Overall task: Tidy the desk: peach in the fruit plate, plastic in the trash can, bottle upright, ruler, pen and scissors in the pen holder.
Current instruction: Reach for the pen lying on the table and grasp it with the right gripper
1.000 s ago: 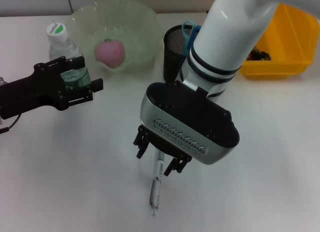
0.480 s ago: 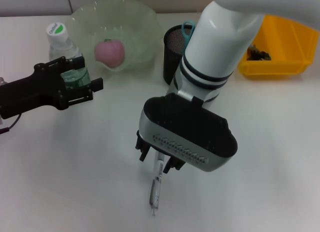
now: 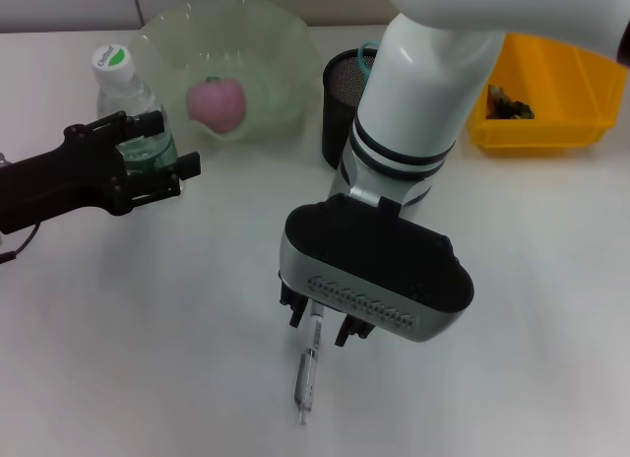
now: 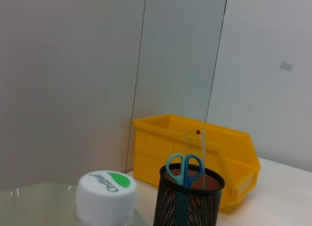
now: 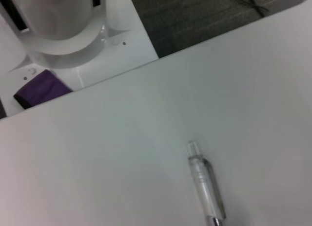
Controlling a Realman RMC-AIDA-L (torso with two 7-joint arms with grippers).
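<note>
The right gripper [image 3: 323,327] has lowered over the last second and its jaws, spread, now straddle the upper end of the pen [image 3: 309,371]. The pen lies flat on the white surface [image 3: 148,329] at 6 o'clock from the pen holder [image 3: 340,107]. In all likelihood, closing the jaws is the next step.

The pen is a slim barrel, clear and glossy. The pen holder is black wire mesh and already carries the scissors [image 4: 184,170] and the clear ruler [image 4: 194,158].

The left gripper [image 3: 148,166] is at 9 o'clock; its jaws pinch the upright bottle [image 3: 128,93]. The peach [image 3: 216,104] sits in the translucent fruit plate [image 3: 266,43].
</note>
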